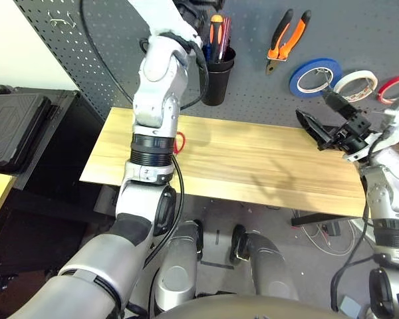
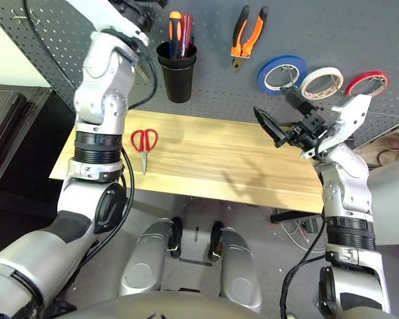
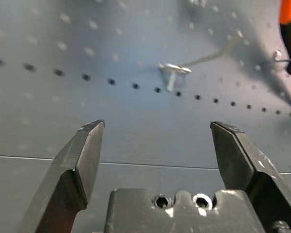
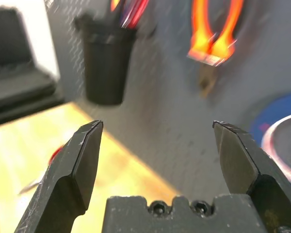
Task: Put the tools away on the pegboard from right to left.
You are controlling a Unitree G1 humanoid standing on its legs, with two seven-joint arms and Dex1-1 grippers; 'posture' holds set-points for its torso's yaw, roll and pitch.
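Wooden tabletop (image 2: 253,159): red-handled scissors (image 2: 143,142) well apart from both open-jawed grippers.

Red-handled scissors (image 1: 179,142) largely hidden behind the left forearm in the left eye view. Red tape roll (image 1: 396,88) cut by the frame edge. Pliers (image 4: 211,41) and cup holder (image 4: 105,63) blurred in the right wrist view.

No text, label, brand or number can be read on anything here.

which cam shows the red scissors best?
Right eye view: the red-handled scissors lie whole on the table. Left eye view shows a red handle edge behind the left arm; right wrist view, a red blur.
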